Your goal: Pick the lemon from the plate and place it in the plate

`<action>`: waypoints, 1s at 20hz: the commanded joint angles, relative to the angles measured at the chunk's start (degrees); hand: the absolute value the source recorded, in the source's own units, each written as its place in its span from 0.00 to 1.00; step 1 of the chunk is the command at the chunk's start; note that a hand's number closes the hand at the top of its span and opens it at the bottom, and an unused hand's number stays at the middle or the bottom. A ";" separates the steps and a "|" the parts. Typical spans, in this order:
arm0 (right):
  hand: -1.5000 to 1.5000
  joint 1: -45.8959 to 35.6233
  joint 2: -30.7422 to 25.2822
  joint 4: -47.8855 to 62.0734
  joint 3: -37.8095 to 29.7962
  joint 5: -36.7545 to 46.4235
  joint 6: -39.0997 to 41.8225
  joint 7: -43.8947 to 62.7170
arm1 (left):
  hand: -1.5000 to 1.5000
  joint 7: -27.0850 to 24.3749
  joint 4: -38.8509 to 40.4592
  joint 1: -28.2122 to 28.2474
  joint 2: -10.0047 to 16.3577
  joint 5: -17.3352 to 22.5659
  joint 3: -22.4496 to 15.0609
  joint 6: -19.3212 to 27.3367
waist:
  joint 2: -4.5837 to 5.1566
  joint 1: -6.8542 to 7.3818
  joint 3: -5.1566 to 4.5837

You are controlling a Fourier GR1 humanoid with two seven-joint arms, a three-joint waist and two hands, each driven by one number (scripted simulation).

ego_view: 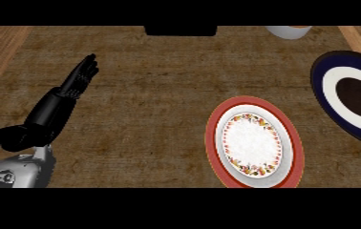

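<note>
At 9 o'clock, by the left edge: left hand (55, 109), fingers straight and together, pointing toward 1 o'clock, holding nothing. Across the middle: brown counter top (155, 113), open room from hand to plates. At 12 o'clock, cut by the top edge: black block (180, 30). At 5 o'clock: red-rimmed plate (251, 142), flowered ring round a white centre. At 1 o'clock: white cup (288, 31), partly cut off. At 3 o'clock, cut by the right edge: dark blue plate (338, 60), near the red-rimmed one, not touching. Cannot tell where the lemon lies.
</note>
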 commanded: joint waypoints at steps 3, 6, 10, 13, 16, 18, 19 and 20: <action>1.00 -18.24 1.18 14.70 9.04 4.41 -3.03 1.68 | 0.50 0.45 -0.62 -0.26 -0.54 0.48 -0.04 -1.45 | 0.22 1.39 0.08; 1.00 -25.65 1.81 21.42 11.92 8.80 -4.85 0.14 | 0.50 -0.32 2.55 -1.39 -2.23 -2.10 -0.53 0.26 | 0.23 0.89 0.06; 1.00 -32.30 1.07 27.83 16.93 16.34 -6.53 -0.23 | 0.50 0.74 0.73 -1.43 -1.88 -2.24 -0.88 -0.97 | 0.19 0.96 0.05; 1.00 -33.63 5.22 35.81 20.53 19.73 -7.89 1.82 | 0.50 -4.53 2.10 0.69 -1.67 -2.34 -0.34 -1.47 | 0.61 2.20 0.10; 0.00 -39.08 4.20 43.41 23.46 24.23 -6.68 2.66 | 0.50 -1.88 1.35 -1.13 -3.75 -4.24 -1.93 0.86 | 0.64 2.20 0.15; 0.00 -43.54 8.36 47.44 25.16 26.75 -9.97 1.76 | 0.50 -1.96 2.70 -2.56 -0.95 -1.06 1.24 -2.55 | 0.58 1.98 0.14; 0.00 -45.41 6.92 52.81 23.66 26.55 -9.17 -1.59 | 0.50 -2.13 -0.09 1.29 -1.57 -1.80 -0.47 -2.61 | 0.56 2.28 0.19; 0.00 -47.01 8.85 54.19 24.22 27.13 -10.25 -2.13 | 0.50 -0.50 1.34 -2.26 -1.63 -1.08 0.64 -2.22 | 0.76 2.47 0.24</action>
